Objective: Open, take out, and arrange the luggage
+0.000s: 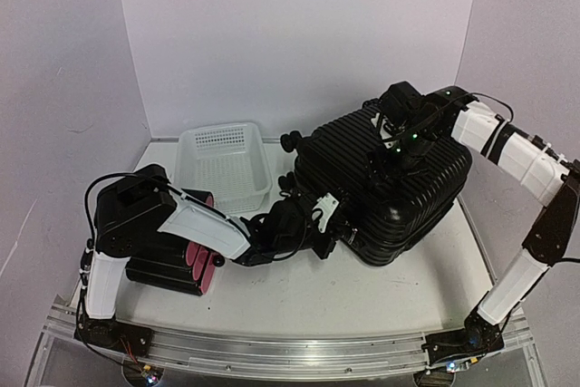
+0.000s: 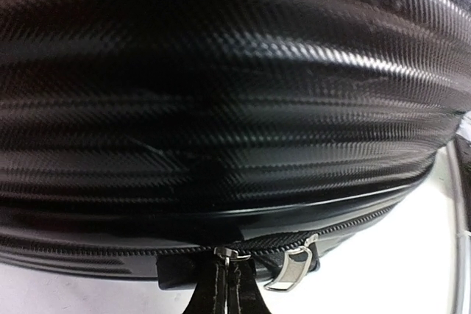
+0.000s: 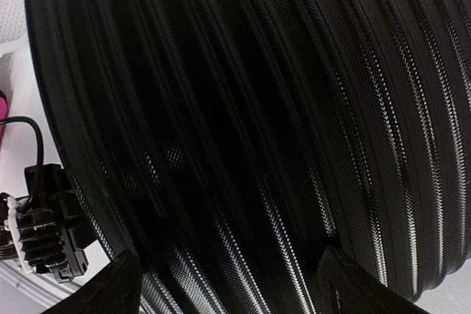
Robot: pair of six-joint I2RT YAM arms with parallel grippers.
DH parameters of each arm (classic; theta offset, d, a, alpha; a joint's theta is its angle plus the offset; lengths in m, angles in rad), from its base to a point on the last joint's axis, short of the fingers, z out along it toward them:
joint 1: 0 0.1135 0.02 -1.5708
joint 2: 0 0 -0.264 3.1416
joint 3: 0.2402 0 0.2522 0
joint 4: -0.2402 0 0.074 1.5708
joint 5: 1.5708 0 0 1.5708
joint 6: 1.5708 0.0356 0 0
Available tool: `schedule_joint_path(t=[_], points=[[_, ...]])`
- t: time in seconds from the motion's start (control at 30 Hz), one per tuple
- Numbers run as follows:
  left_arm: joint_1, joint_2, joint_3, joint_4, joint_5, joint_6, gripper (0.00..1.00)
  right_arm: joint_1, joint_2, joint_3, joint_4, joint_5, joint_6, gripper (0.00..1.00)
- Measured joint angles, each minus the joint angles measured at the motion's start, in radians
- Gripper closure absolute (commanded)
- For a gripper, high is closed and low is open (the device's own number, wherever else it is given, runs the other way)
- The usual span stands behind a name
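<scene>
Luggage [image 1: 426, 201] beneath the wide-open right claw [image 3: 234, 288], its zipper pull [image 2: 232, 254] inside the shut left claw [image 2: 230, 283].

Three views, one large black ribbed hard-shell suitcase [image 1: 435, 195]
From high at the near edge we overlook the white table [image 1: 362, 305]; our wrist cameras sit close against the suitcase, left facing its zipper seam [image 2: 349, 223], right its ribs [image 3: 257, 145].

luggage [image 1: 426, 197]: black, ribbed weave | zipper pull [image 2: 294, 270]: silver | basket [image 1: 227, 174]: white, perforated | small case [image 1: 163, 274]: black, pink side
</scene>
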State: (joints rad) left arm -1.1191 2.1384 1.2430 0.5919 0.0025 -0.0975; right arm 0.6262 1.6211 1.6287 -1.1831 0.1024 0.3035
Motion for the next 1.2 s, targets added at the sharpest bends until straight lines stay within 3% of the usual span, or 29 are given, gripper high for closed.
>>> schedule_joint_path(t=[0.2, 0.33, 0.57, 0.83, 1.03, 1.2], points=[[0.015, -0.033, -0.016, -0.053, -0.122, -0.005, 1.0, 0.017, -0.023, -0.061, 0.095, 0.047, -0.018, 0.13], [0.096, -0.068, -0.028, -0.108, -0.153, -0.011, 1.0, 0.023, -0.071, -0.14, 0.168, 0.071, -0.019, 0.1], [0.273, -0.103, -0.008, -0.187, -0.085, -0.016, 1.0, 0.024, -0.101, -0.206, 0.23, 0.075, -0.029, 0.08], [0.358, -0.064, 0.11, -0.293, -0.007, 0.016, 1.0, -0.005, -0.134, -0.233, 0.261, 0.017, -0.079, 0.07], [0.369, -0.05, 0.144, -0.323, 0.051, 0.017, 1.0, -0.02, -0.13, -0.161, 0.107, -0.026, -0.154, 0.02], [0.319, -0.05, 0.144, -0.336, -0.012, -0.027, 1.0, -0.026, -0.083, -0.051, -0.079, -0.032, -0.2, 0.02]])
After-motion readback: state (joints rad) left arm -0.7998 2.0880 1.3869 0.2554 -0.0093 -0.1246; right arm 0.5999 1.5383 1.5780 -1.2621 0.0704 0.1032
